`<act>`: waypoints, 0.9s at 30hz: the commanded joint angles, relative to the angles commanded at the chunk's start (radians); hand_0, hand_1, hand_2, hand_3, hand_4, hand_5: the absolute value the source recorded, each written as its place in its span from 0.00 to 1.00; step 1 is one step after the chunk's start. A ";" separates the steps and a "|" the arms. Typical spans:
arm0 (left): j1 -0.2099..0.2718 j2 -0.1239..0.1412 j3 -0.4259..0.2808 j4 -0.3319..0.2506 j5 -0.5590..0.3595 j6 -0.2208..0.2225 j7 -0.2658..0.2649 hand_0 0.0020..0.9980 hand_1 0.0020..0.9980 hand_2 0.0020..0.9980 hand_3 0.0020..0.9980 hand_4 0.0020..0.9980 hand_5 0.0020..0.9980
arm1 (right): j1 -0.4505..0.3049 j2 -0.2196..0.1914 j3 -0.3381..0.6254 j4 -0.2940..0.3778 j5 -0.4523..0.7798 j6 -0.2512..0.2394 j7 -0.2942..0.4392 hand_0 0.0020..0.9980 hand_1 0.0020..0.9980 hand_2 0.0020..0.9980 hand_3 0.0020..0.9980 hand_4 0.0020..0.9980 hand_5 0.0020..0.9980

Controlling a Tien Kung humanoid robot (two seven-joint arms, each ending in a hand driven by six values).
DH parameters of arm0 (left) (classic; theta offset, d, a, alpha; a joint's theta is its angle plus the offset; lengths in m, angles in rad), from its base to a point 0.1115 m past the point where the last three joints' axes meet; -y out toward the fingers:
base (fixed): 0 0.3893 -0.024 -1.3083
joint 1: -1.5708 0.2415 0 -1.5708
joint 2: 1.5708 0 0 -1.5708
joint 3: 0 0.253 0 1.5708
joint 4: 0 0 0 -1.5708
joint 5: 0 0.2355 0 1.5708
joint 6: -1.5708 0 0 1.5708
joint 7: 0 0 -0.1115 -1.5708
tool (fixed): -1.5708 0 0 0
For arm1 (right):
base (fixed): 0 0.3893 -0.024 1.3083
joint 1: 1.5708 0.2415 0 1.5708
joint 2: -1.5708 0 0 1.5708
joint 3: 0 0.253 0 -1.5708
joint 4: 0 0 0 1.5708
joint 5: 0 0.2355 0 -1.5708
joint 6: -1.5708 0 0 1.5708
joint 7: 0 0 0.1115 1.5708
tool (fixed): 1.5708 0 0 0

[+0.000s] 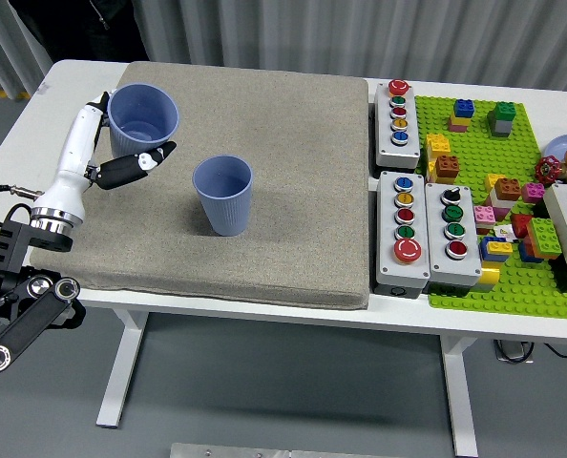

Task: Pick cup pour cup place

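Two blue ribbed cups are in the head view. My left hand (121, 143) is shut on one blue cup (143, 116) and holds it upright, lifted above the grey mat (264, 239) at its left side. The thumb (136, 164) wraps the cup's front. The second blue cup (222, 195) stands upright on the mat, to the right of and nearer than the held cup. The held cup looks empty; what is inside the second cup cannot be told. My right arm is out of view.
Button boxes (403, 229) stand right of the mat. A green baseplate (513, 277) with several toy bricks lies at the far right. The table's left edge (16, 143) is close to my left arm.
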 joint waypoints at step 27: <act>-0.051 0.044 0.085 -0.011 0.220 -0.001 0.070 0.57 0.61 0.78 0.71 0.74 0.12 | 0.007 -0.002 -0.005 -0.001 0.008 -0.002 0.004 0.71 0.63 0.58 0.57 0.00 0.07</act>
